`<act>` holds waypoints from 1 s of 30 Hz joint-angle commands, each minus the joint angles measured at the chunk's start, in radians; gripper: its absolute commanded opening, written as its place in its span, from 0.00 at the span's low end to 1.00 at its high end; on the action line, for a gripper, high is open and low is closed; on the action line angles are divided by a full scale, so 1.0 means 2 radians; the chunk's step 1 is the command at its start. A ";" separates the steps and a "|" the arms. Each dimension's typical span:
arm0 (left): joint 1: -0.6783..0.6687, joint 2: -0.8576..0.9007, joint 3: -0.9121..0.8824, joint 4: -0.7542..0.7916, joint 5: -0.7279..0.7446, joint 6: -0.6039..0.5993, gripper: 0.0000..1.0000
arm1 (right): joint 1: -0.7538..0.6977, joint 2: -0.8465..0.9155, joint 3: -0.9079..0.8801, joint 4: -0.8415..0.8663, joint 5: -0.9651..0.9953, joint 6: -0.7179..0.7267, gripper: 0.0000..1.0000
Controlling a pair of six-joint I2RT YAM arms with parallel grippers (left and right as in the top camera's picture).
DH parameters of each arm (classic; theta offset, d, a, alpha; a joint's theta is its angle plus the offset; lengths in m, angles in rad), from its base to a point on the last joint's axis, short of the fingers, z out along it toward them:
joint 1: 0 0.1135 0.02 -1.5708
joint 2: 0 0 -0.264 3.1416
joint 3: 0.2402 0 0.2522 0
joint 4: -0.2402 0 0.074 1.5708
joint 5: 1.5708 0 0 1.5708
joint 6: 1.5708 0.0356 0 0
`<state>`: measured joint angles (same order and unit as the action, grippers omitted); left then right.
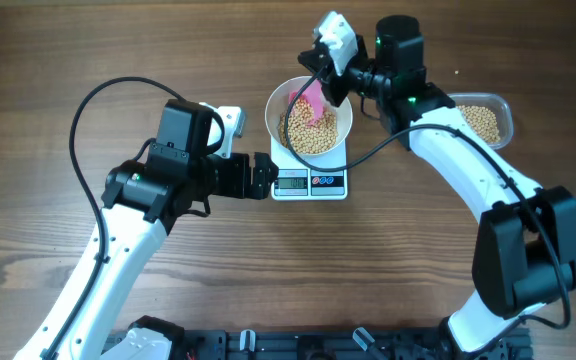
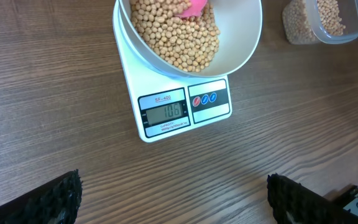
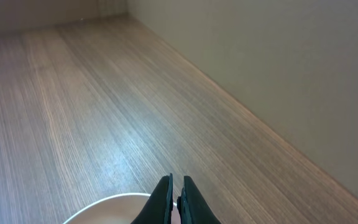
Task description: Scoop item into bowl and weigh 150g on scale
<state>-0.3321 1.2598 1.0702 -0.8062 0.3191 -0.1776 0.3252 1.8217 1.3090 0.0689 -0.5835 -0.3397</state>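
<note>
Left wrist view: our left gripper [image 2: 176, 194] hangs released, jaws wide, just short of the scale [image 2: 185, 109]; on it we see the bowl [image 2: 244, 43], filled with beans [image 2: 173, 37]; above, our right gripper [image 1: 332, 88] clenches a pink scoop [image 1: 314, 104] dipped in them.

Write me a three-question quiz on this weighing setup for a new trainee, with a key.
1. True or false: the bowl stands on the scale.
2. The right gripper is shut on the pink scoop. Where is the scoop's working end? A: in the bowl, at the beans. B: flat on the table. C: on the scale's display.
3. In a few words: what else on the table holds beans?

Key: 1 true. 2 A. 3 the clear tub.
</note>
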 commanded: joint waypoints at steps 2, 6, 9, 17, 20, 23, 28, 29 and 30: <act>-0.002 0.001 -0.004 0.001 0.006 0.008 1.00 | 0.002 -0.012 0.003 -0.030 0.013 -0.012 0.04; -0.002 0.001 -0.004 0.001 0.006 0.008 1.00 | 0.002 -0.012 0.003 -0.056 0.013 -0.011 0.04; -0.002 0.001 -0.004 0.001 0.006 0.008 1.00 | 0.002 -0.012 0.003 -0.052 0.013 0.004 0.04; -0.002 0.001 -0.004 0.001 0.006 0.008 1.00 | 0.002 -0.021 0.013 -0.039 0.056 0.040 0.12; -0.002 0.001 -0.004 0.001 0.006 0.008 1.00 | 0.002 -0.030 0.014 -0.039 0.062 0.041 0.34; -0.002 0.001 -0.004 0.001 0.006 0.008 1.00 | 0.000 -0.041 0.014 -0.039 0.062 0.059 0.63; -0.002 0.001 -0.004 0.001 0.006 0.008 1.00 | -0.014 -0.066 0.014 -0.038 0.062 0.121 0.88; -0.002 0.001 -0.004 0.001 0.006 0.008 1.00 | -0.021 -0.074 0.014 -0.038 0.062 0.140 0.90; -0.002 0.001 -0.004 0.001 0.006 0.008 1.00 | -0.028 -0.080 0.014 -0.039 0.062 0.153 0.91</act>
<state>-0.3321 1.2598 1.0698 -0.8062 0.3191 -0.1780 0.3038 1.7153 1.3094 -0.0139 -0.4698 -0.1417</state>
